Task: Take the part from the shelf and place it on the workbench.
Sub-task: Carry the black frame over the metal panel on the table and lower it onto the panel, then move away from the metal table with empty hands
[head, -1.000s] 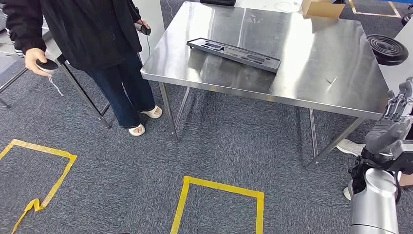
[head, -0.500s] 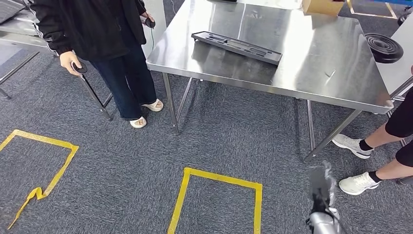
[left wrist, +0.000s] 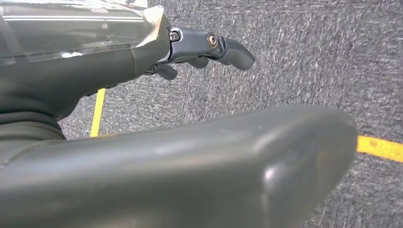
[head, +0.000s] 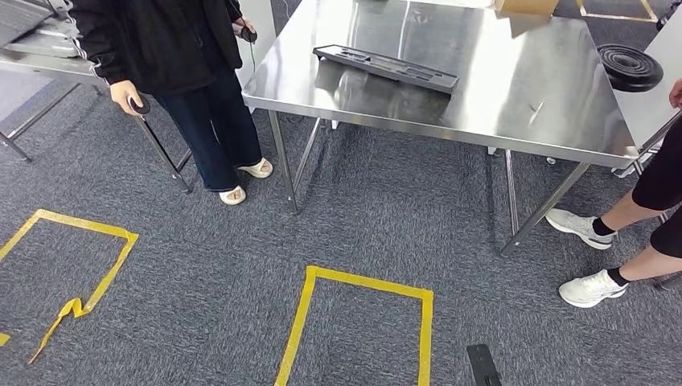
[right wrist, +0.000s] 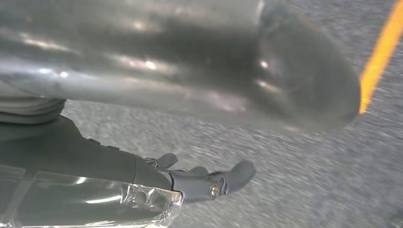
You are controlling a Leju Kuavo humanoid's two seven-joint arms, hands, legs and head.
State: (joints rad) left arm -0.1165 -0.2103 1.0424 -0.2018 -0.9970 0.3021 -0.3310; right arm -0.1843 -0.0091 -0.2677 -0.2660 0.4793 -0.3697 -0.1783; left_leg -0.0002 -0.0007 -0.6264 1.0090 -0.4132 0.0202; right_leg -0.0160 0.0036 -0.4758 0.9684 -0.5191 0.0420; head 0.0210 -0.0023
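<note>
A long black moulded part (head: pixel 386 68) lies flat on the steel workbench (head: pixel 482 112), towards its far left side. My left hand (left wrist: pixel 119 71) hangs over the grey carpet with its fingers (left wrist: pixel 228 50) stretched out and nothing in it. My right hand (right wrist: pixel 95 156) also hangs above the carpet, fingers (right wrist: pixel 223 180) extended and empty; its dark tip (head: pixel 481 366) shows at the bottom edge of the head view, well short of the workbench.
A person in black (head: pixel 177 56) stands at the bench's left corner holding small controllers. Another person's legs and white shoes (head: pixel 595 285) are at the right. A round black ribbed disc (head: pixel 630 66) and a cardboard box (head: pixel 523 8) sit beyond. Yellow tape squares (head: pixel 362 285) mark the carpet.
My right arm has dropped from shoulder height at the right edge down to the bottom of the picture. The view has shifted slightly, and a second person's legs now show more fully at the right.
</note>
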